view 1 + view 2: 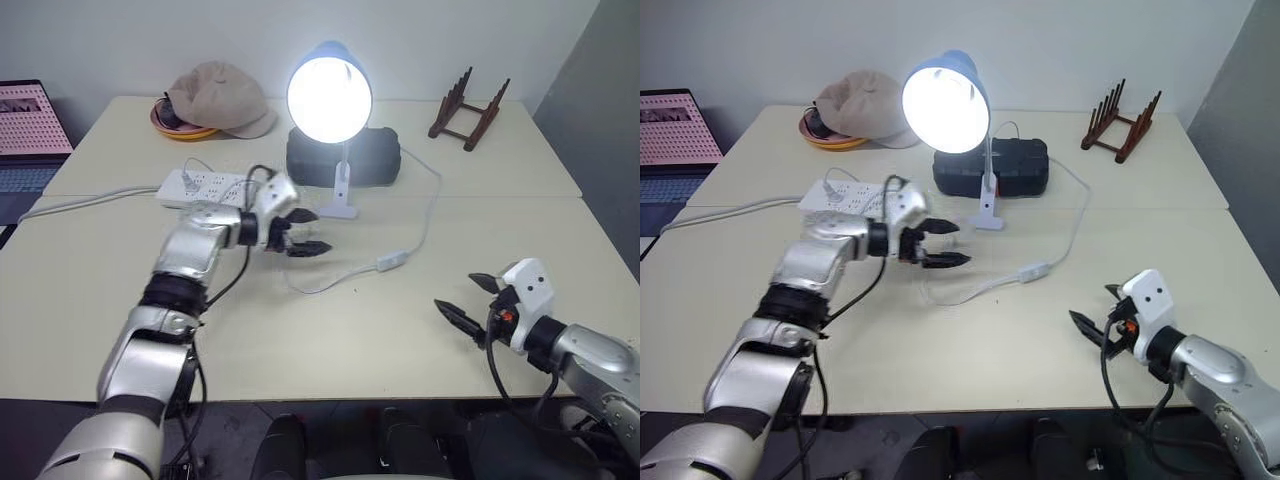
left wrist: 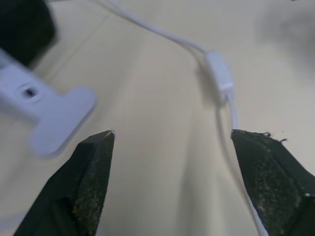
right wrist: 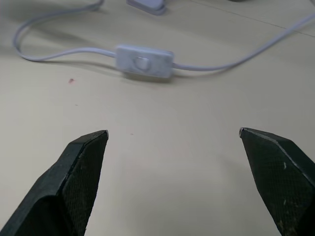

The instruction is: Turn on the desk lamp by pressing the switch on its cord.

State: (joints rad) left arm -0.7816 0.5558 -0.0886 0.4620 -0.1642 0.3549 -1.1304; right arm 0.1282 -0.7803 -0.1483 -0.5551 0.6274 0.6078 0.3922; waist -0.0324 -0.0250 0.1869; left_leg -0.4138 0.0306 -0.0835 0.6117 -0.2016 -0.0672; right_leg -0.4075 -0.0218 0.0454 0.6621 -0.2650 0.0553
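The desk lamp (image 1: 329, 92) stands at mid-table, its bulb glowing bright under the blue shade, on a thin white stem with a small white base (image 1: 339, 210). Its thin white cord (image 1: 432, 205) loops over the table, and the white oblong switch (image 1: 391, 262) lies on the tabletop in front of the lamp. My left gripper (image 1: 306, 232) hovers open to the left of the switch, with nothing between its fingers. Open as well, my right gripper (image 1: 466, 300) sits near the table's front edge, right of the switch and facing it. The switch (image 3: 144, 61) lies ahead of its fingertips.
A white power strip (image 1: 205, 187) lies left of the lamp, its thick cable running off left. A black box (image 1: 372, 155) sits behind the lamp base. A beige cap (image 1: 220, 97) on an orange dish and a wooden rack (image 1: 468, 110) stand at the back. A laptop (image 1: 30, 130) is far left.
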